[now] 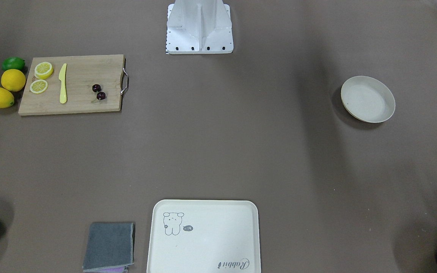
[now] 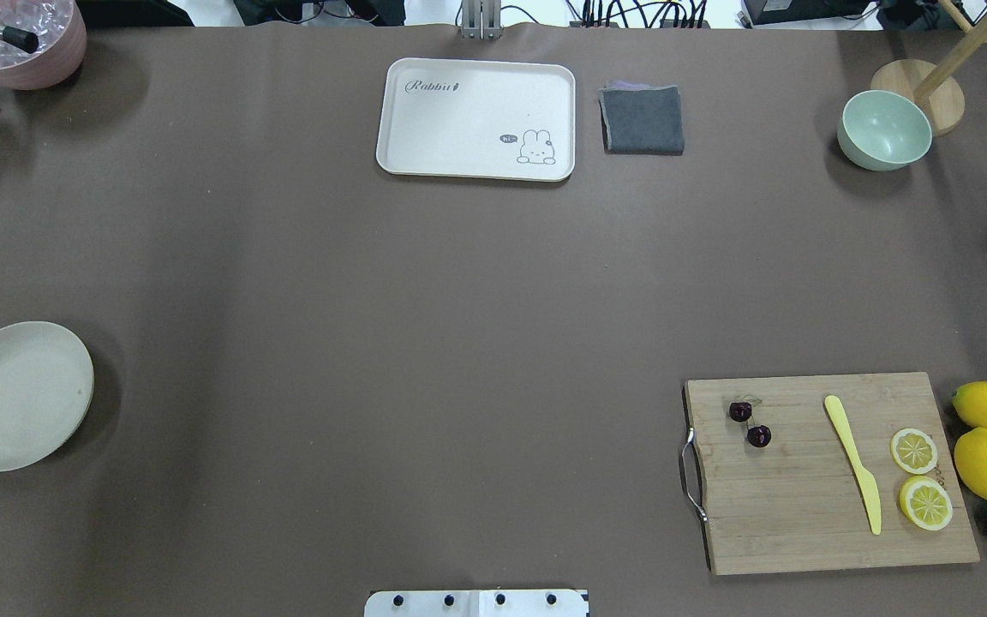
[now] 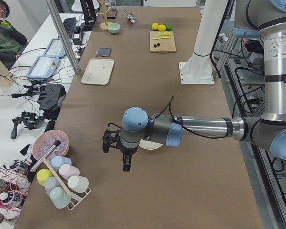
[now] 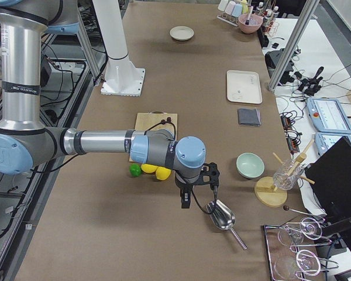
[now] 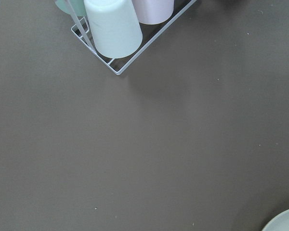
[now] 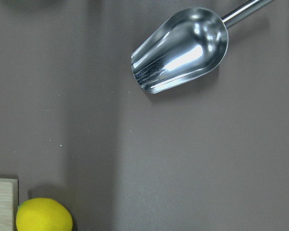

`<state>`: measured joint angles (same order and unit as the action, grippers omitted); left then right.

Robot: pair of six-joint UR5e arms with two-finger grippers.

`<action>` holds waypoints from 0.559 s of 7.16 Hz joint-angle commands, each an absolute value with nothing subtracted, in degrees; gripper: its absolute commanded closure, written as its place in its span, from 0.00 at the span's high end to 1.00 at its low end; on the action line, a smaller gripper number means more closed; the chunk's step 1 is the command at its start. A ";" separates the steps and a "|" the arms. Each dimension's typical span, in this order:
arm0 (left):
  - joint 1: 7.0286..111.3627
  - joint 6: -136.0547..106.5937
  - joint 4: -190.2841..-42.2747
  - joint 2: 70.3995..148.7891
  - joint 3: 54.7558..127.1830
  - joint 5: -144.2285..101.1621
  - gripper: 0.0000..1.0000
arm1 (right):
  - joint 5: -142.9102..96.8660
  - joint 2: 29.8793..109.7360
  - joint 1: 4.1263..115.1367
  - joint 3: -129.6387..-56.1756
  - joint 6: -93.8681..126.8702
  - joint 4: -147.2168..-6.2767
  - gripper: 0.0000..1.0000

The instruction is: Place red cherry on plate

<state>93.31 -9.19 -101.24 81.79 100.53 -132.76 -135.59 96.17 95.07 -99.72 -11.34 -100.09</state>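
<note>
From where I sit the job has not begun. The red cherry [image 2: 758, 436] lies on the wooden cutting board [image 2: 802, 514], near the handle end and apart from the yellow plastic knife [image 2: 853, 463] and the lemon slices [image 2: 914, 451]; nothing touches it.

The plate [image 2: 18, 396] is bare and sits at the opposite end of the table [image 2: 459, 343], on the robot's left, well apart from the board; so the whole carry is ahead of me.

The right gripper [image 4: 198, 186] hovers above the table past the whole lemons, near the metal scoop [image 6: 180, 48] and not over the board; its wrist view shows only the scoop, one lemon [image 6: 43, 215] and a corner of the board. The left gripper [image 3: 115, 152] hangs over the table's left end beside the plate, with a cup rack [image 5: 116, 36] in its wrist view.

I see both claws only from the side cameras, so I cannot tell whether either one is wide or closed.

I judge what is left to be everything: bring a claw over the cherry, pinch the small glossy pair, cross the table, and release it on the plate.
</note>
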 commanded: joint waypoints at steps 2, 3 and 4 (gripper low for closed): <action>93.16 -9.32 -103.62 81.47 99.76 -132.80 0.98 | -135.62 97.03 95.36 -100.98 -11.34 -100.02 1.00; 93.16 -9.23 -103.71 81.39 99.67 -132.80 0.98 | -135.62 97.03 95.36 -100.99 -11.34 -100.02 1.00; 93.16 -9.32 -103.88 80.69 100.28 -132.80 0.98 | -135.62 97.03 95.45 -101.07 -11.34 -100.02 1.00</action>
